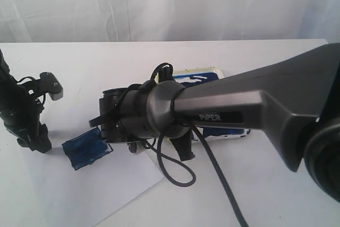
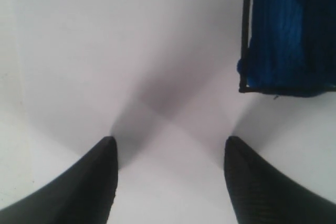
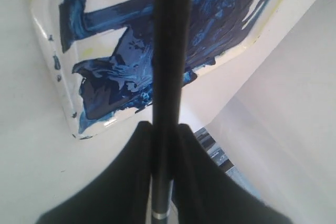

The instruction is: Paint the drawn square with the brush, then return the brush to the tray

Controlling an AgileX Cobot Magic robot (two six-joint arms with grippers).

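Observation:
My right gripper is shut on the brush, a long black shaft with its silver band close behind the fingers. The shaft runs out over the tray, which is white and smeared with dark blue paint. In the exterior view the tray lies mostly hidden behind my right arm. The drawn square is filled with streaky dark blue and sits tilted on the paper. The square lies beside my open left gripper, which hangs just over bare paper.
The white paper sheet covers the front left of the white table. My left arm stands at the left edge. A loose black cable loops under my right wrist. White curtains hang behind the table.

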